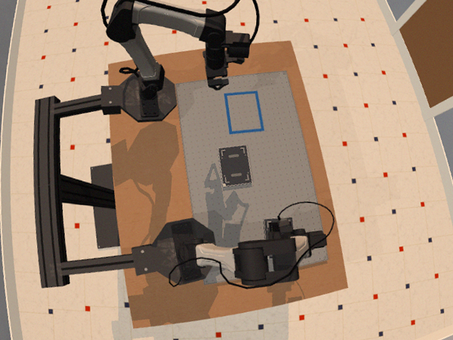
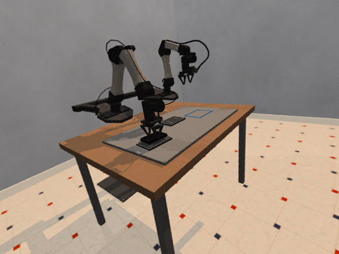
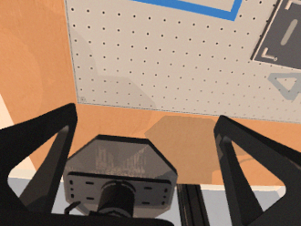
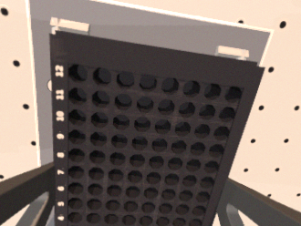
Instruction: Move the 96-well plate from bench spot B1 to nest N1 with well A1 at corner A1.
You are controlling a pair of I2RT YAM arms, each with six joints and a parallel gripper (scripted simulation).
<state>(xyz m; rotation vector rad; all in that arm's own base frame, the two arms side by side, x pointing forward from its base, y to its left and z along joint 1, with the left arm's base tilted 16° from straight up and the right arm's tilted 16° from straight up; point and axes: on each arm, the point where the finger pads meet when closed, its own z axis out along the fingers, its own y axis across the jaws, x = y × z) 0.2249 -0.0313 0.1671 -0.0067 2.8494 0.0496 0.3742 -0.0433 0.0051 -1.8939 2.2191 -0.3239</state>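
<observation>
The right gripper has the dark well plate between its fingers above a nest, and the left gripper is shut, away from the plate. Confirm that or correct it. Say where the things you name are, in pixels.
Correct the left gripper [image 3: 149,117]: it is open, its fingers wide apart in the left wrist view. The rest stands.
</observation>
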